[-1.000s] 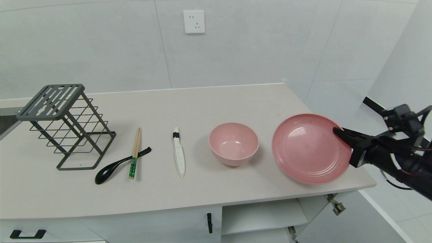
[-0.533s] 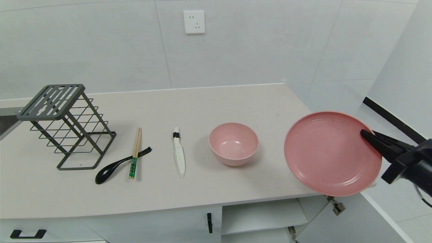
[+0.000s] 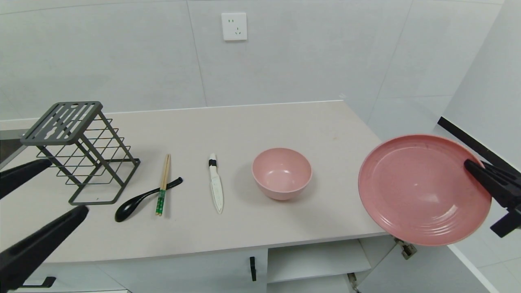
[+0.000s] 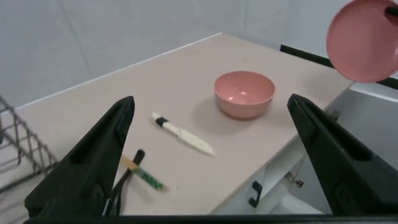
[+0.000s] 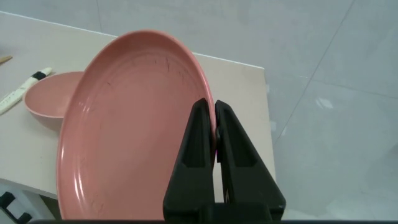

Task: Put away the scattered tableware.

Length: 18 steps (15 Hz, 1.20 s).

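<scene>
Status: right gripper (image 3: 472, 167) is clamped on the rim of the pink plate (image 3: 415, 191), fingers pinching the edge from both sides. The plate is off the counter (image 3: 244, 126), held in the air past its right end and tilted so the face points up and toward the camera. It is above and to the right of the open cupboard shelf (image 3: 317, 260) under the countertop. Left gripper (image 3: 65, 186) is spread wide with nothing in it, sitting low at the left just in front of the wire rack (image 3: 77, 150). On the counter: pink bowl (image 3: 281, 173) upright near the middle, white knife (image 3: 215, 183) to its left, then chopsticks (image 3: 163, 183) lying across the handle of the black spoon (image 3: 138, 201), next to the rack. My read: early in the job, nothing stowed yet. The plate is item one, mid-transfer and probably headed for that shelf. The bowl and three utensils are left, and the rack slots look meant for the utensils.
</scene>
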{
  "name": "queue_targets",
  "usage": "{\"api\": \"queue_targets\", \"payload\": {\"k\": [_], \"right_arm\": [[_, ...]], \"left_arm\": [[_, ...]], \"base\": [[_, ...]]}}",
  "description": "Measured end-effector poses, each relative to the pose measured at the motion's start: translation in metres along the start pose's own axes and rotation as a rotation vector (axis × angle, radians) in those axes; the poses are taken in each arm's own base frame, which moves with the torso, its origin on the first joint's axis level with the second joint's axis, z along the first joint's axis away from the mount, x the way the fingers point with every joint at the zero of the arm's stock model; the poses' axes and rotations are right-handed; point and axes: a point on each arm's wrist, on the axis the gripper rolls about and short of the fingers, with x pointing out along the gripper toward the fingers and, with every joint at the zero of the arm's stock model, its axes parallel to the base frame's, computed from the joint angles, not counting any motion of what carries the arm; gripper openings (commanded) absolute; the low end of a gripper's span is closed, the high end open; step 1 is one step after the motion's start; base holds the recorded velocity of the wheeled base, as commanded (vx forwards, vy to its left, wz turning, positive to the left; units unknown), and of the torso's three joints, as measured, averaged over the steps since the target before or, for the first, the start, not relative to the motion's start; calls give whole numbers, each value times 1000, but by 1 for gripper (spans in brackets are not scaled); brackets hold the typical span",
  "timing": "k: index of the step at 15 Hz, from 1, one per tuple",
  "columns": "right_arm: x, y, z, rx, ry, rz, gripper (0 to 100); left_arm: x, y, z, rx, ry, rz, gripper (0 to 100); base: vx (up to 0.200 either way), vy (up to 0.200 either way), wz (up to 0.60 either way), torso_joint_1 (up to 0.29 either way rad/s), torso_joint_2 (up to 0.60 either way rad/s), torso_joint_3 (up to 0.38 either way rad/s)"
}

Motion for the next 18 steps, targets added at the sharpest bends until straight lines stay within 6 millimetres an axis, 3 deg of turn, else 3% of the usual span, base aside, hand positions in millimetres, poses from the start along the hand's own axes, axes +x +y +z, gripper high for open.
{"api": "queue_targets", "payload": {"k": [3, 6, 11, 18], "right_arm": [[-7, 2, 3, -14, -24, -2, 0], [-9, 2, 5, -19, -38, -3, 0], [-11, 2, 7, -23, -45, -6, 0], [-11, 3, 5, -25, -40, -5, 0]], "left_arm": [[52, 14, -3, -25, -25, -115, 100], [96, 14, -12, -180, 26, -188, 100], [142, 25, -32, -312, 224, -67, 100], [200, 10, -61, -284, 355, -165, 100]], "base": [[0, 0, 0, 0, 0, 0], [0, 0, 0, 0, 0, 0], [0, 0, 0, 0, 0, 0], [0, 0, 0, 0, 0, 0]]}}
